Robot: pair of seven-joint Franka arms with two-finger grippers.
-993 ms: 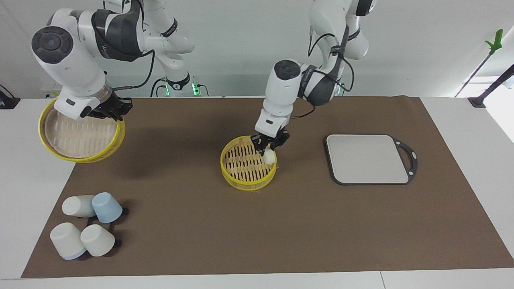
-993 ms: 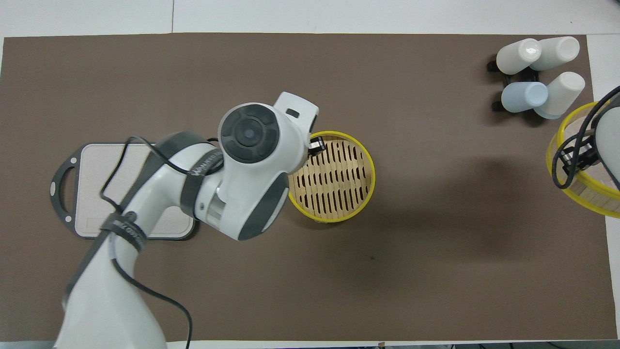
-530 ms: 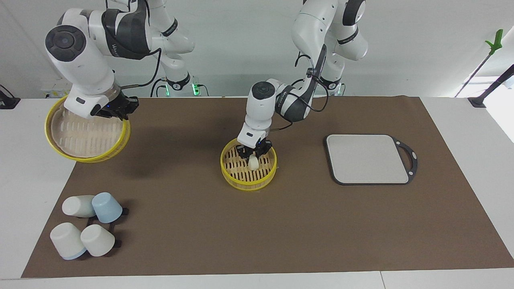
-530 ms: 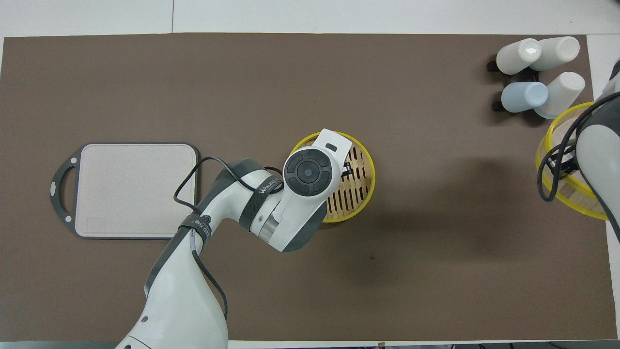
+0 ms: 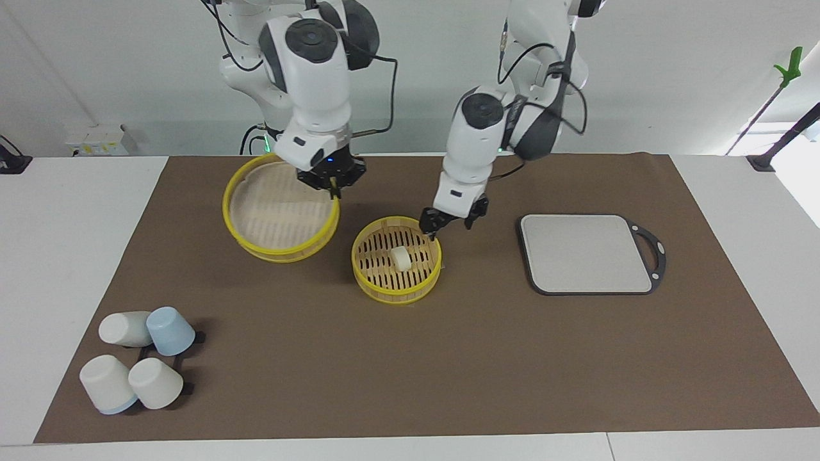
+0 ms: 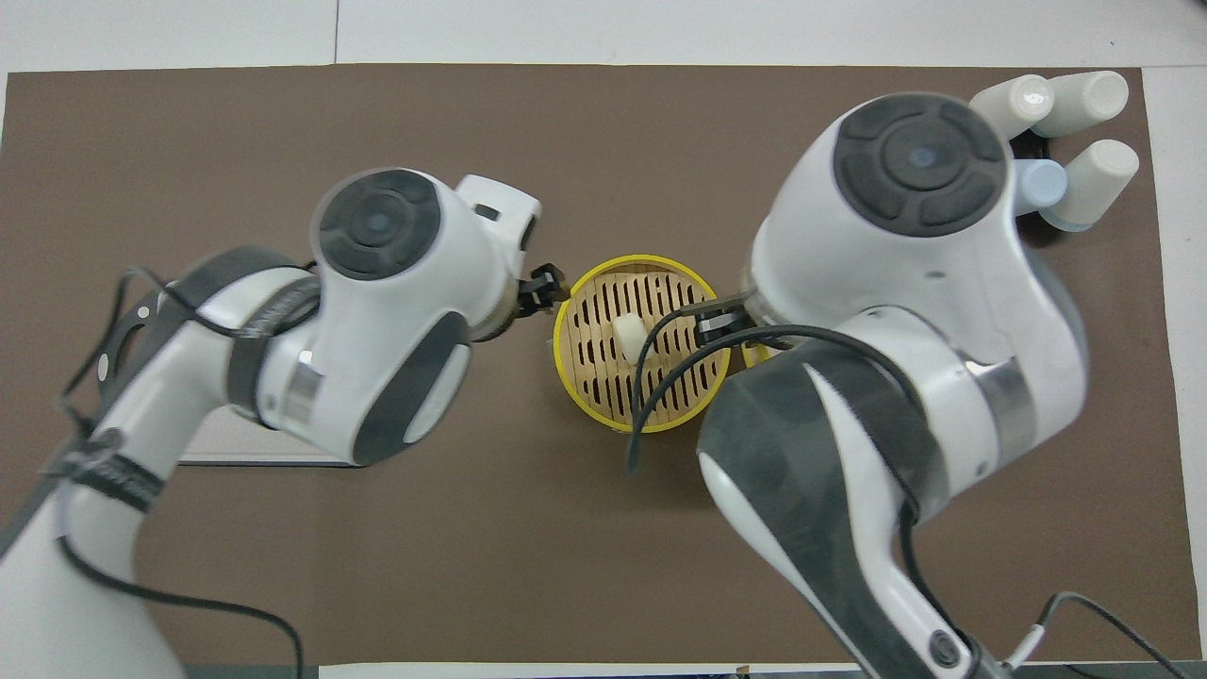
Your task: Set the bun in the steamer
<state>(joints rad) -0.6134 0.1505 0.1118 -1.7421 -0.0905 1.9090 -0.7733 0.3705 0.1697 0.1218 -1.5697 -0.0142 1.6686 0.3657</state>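
Note:
The cream-white bun [image 5: 400, 257] lies free on the slatted floor of the yellow-rimmed steamer [image 5: 384, 291] at the middle of the mat; it also shows in the overhead view [image 6: 627, 337] inside the steamer [image 6: 577, 391]. My left gripper [image 5: 448, 222] is open and empty, raised just over the steamer's rim toward the left arm's end; the overhead view shows it [image 6: 545, 286] beside the rim. My right gripper [image 5: 330, 180] is shut on the rim of the steamer's lid [image 5: 280, 218] and holds it tilted in the air beside the steamer. The overhead view hides most of that lid under the right arm.
A flat grey board [image 5: 586, 253] lies toward the left arm's end of the table. Several white and blue cups [image 5: 138, 358] lie on their sides at the right arm's end, farther from the robots; they show in the overhead view [image 6: 1084, 141].
The left gripper let go of the bun in the steamer and rose off toward the board. The right arm carried the lid from the table's end to beside the steamer.

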